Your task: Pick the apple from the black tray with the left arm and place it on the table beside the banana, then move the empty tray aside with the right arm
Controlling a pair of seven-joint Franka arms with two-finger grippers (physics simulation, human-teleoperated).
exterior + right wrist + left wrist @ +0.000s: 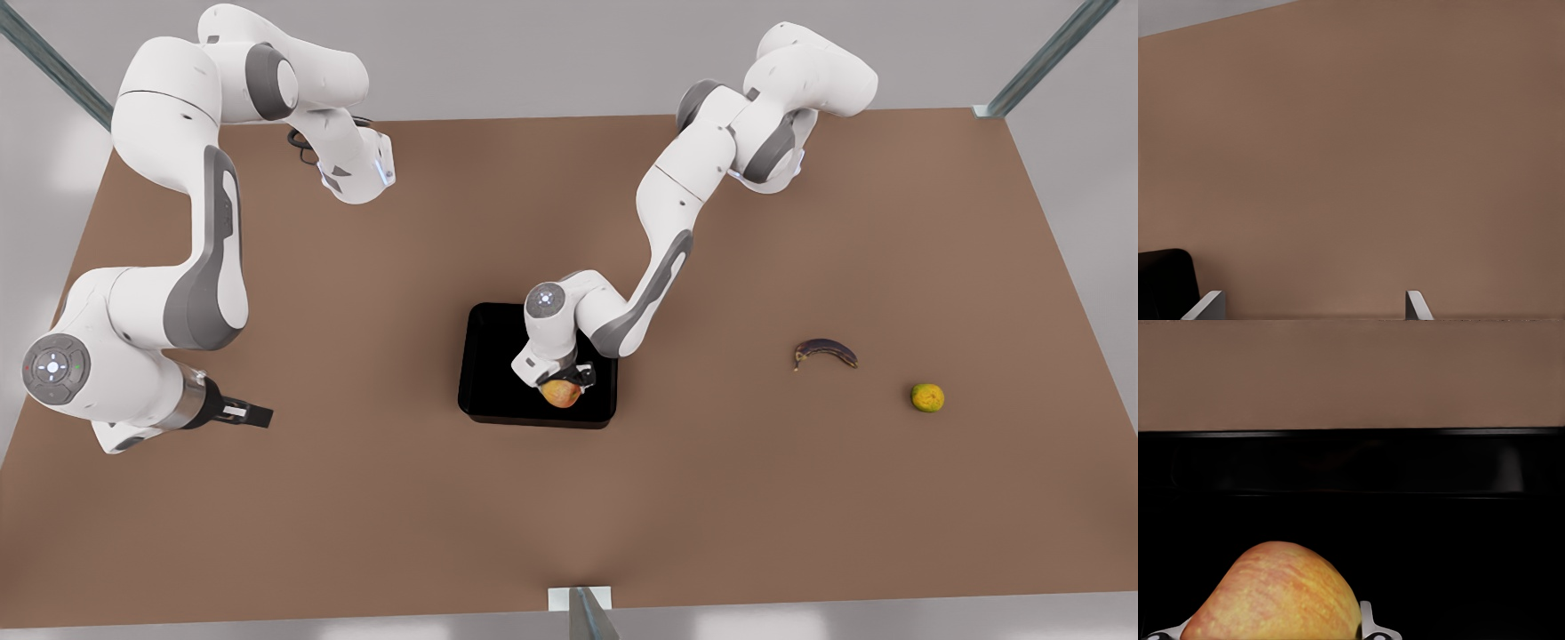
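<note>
The apple [562, 393], yellow-orange with a red blush, is in the black tray [484, 356] near its front edge, at the middle of the table [711, 498]. My left gripper [561, 380] comes down on it from above and is shut on it. In the left wrist view the apple [1278, 593] sits between the two fingertips [1368, 623], with the tray's rim [1338, 463] behind it. Whether it is off the tray floor I cannot tell. The dark banana [827, 352] lies on the table toward the front view's right. My right gripper [253, 413] waits open at the front view's left.
A small yellow-green citrus fruit [927, 397] lies on the table right of the banana. In the right wrist view a corner of the tray [1165, 280] shows beside the open right gripper [1313, 310] over bare brown tabletop. A metal post [582, 613] stands at the table's front edge.
</note>
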